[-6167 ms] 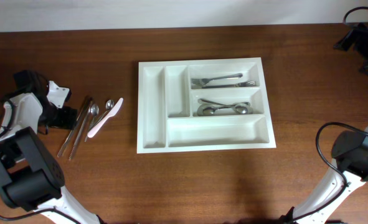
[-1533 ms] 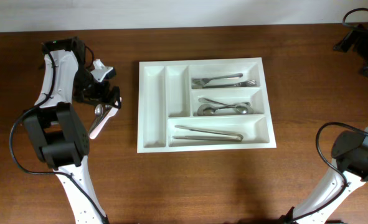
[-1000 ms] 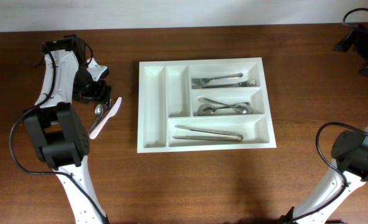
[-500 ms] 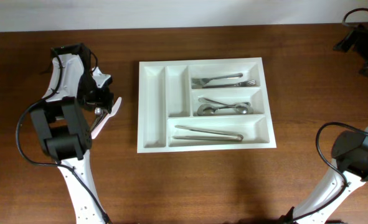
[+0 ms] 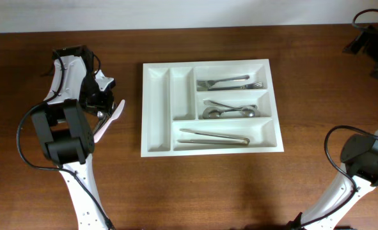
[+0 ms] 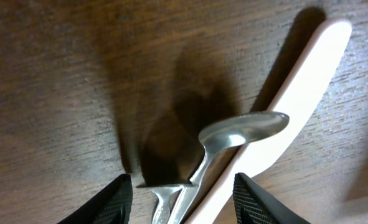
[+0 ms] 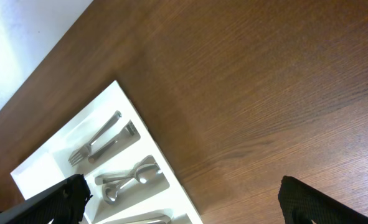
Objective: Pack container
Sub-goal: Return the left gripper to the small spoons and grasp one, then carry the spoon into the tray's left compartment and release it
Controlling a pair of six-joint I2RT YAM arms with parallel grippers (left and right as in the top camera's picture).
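The container (image 5: 208, 63) is a large white tray at the table's middle, also seen in the right wrist view (image 7: 157, 155). It holds forks (image 5: 230, 82), spoons (image 5: 230, 110) and long silver pieces (image 5: 214, 136). To its left a silver spoon (image 6: 246, 130) lies against a white plastic knife (image 6: 296, 87) on the wood. My left gripper (image 6: 182, 199) is low over them, its jaws apart on either side of the spoon's handle without touching it. From overhead the left gripper (image 5: 103, 102) covers most of the spoon. My right gripper (image 7: 184, 193) hangs open at the far right, holding nothing.
The right arm's base (image 5: 364, 160) stands at the right edge and its wrist (image 5: 368, 38) sits in the far right corner. Dark cables (image 5: 67, 54) trail around the left arm. The tray's two narrow left compartments (image 5: 169, 96) hold nothing.
The left gripper has shifted right and down onto the spoon, and its jaws have narrowed around the handle. The right arm has not moved, and the two long silver pieces are now in the tray.
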